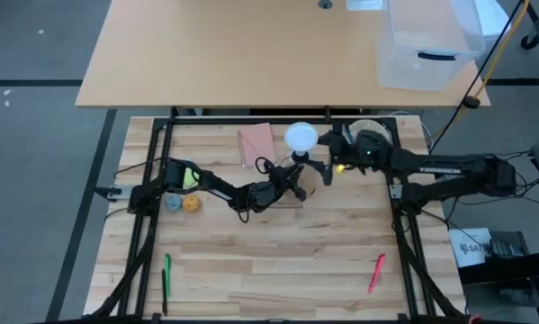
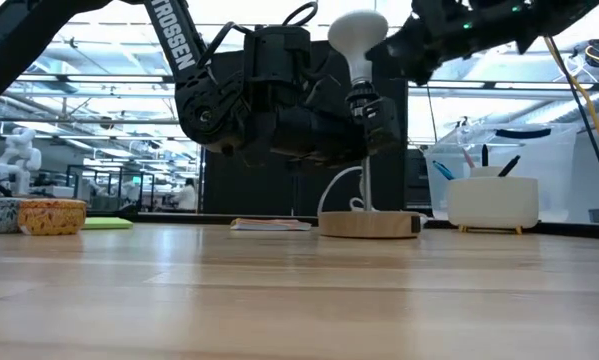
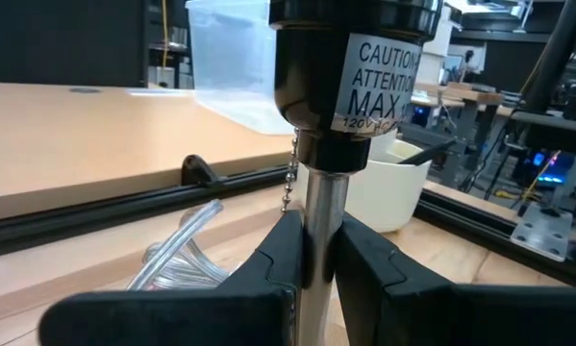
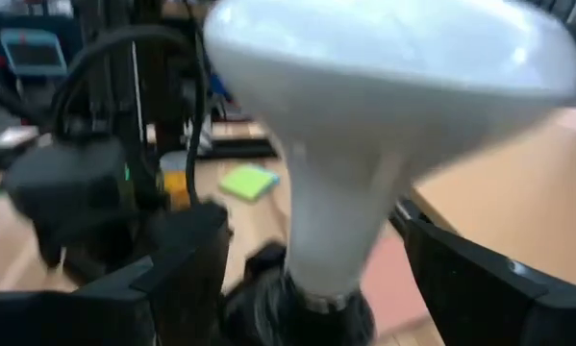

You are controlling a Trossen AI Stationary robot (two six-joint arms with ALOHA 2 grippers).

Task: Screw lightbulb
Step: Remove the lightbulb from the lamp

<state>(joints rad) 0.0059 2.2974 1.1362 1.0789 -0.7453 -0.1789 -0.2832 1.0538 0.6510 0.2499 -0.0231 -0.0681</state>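
Glass is my guess for the lightbulb: light, hollow, smooth and easy to crack, so I would take it around the widest part of the frosted dome with only a mild squeeze, never by the narrow neck. It stands upright in the black socket on top of the lamp's thin metal stem, above the round wooden base at the back middle of the table.

My left gripper reaches in low from the left (fingers nearly level with the tabletop) and pinches the stem just below the socket, steadying the lamp. My right gripper comes in high from the right, tilted down toward the bulb, fingers spread wide on either side of the neck and apparently not touching it. Whether the screw base is fully seated I cannot tell.
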